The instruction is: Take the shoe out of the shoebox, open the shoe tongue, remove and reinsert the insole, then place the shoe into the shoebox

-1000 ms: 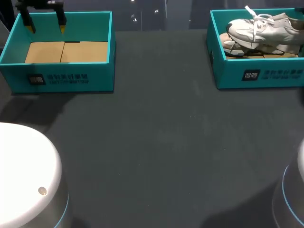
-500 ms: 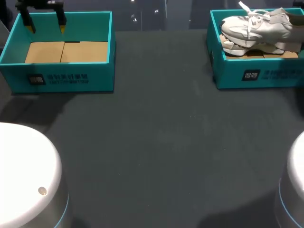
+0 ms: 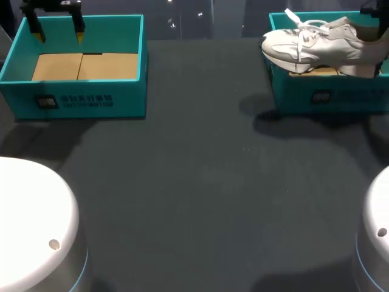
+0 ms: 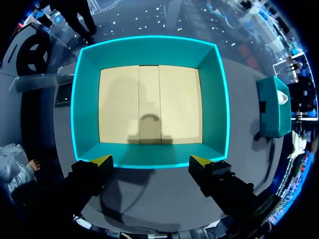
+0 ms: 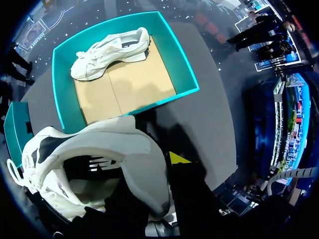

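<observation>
White shoe point(image 3: 316, 45) hangs in the air just above the right shoebox point(image 3: 340, 97), sole down. Its toe juts out past the box wall nearest the middle of the surface point(image 3: 200, 182). Laces point(image 3: 302, 27) loose, one end sticking up. Right hand point(image 5: 152, 169) is clamped on the heel collar point(image 5: 134, 144): one yellow tip shows outside the heel, the other is hidden, probably inside the opening. Judged light, with a soft padded upper and a stiffer sole. Held by the heel alone, the long toe end is likely to sag or swing, and the collar padding may squash and slip. A hold on the firm back of the heel is sound for carrying; the tongue and insole work will likely want the shoe set down flat, or steadied by a second grip near the toe. A second shoe point(image 5: 109, 52) sits sole down in that box, against the far wall. Left hand point(image 4: 150, 162) hovers spread wide, holding nothing, over the near wall of the left shoebox point(image 4: 149, 50), well apart from the shoe.
</observation>
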You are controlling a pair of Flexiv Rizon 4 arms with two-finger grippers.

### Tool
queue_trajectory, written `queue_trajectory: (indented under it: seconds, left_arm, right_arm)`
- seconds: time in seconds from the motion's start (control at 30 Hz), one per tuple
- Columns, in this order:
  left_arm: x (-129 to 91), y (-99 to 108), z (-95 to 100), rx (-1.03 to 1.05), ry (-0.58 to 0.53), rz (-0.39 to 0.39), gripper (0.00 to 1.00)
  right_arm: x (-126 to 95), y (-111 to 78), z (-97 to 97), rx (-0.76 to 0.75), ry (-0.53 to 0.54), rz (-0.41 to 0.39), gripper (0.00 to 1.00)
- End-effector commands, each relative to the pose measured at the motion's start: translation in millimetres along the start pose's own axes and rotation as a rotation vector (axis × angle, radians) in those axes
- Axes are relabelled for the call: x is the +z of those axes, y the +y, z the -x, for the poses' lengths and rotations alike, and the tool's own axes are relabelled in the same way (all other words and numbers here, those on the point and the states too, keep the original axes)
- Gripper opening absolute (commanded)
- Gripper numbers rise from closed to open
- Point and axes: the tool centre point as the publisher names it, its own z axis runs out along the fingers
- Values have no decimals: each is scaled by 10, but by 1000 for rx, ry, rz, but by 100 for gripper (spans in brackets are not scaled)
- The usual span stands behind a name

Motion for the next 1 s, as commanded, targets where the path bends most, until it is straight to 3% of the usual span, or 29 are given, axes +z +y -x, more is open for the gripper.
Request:
queue_trajectory:
  seconds: [0.03, 0.2, 0.5, 0.73, 1.0]
  left_arm:
    - [-4, -1, 1, 0, 0, 0, 100]
    - [-4, -1, 1, 0, 0, 0, 100]
    - [-4, -1, 1, 0, 0, 0, 100]
    - [-4, -1, 1, 0, 0, 0, 100]
    - [-4, -1, 1, 0, 0, 0, 100]
  right_arm:
    - [-4, -102, 44, 1, 10, 99, 0]
    - [-4, -102, 44, 1, 10, 99, 0]
    - [-141, -1008, -397, -29, -76, 130, 0]
    - [-103, -1569, -666, -22, -111, 137, 0]
    - [-94, -1620, -689, -18, -111, 132, 0]
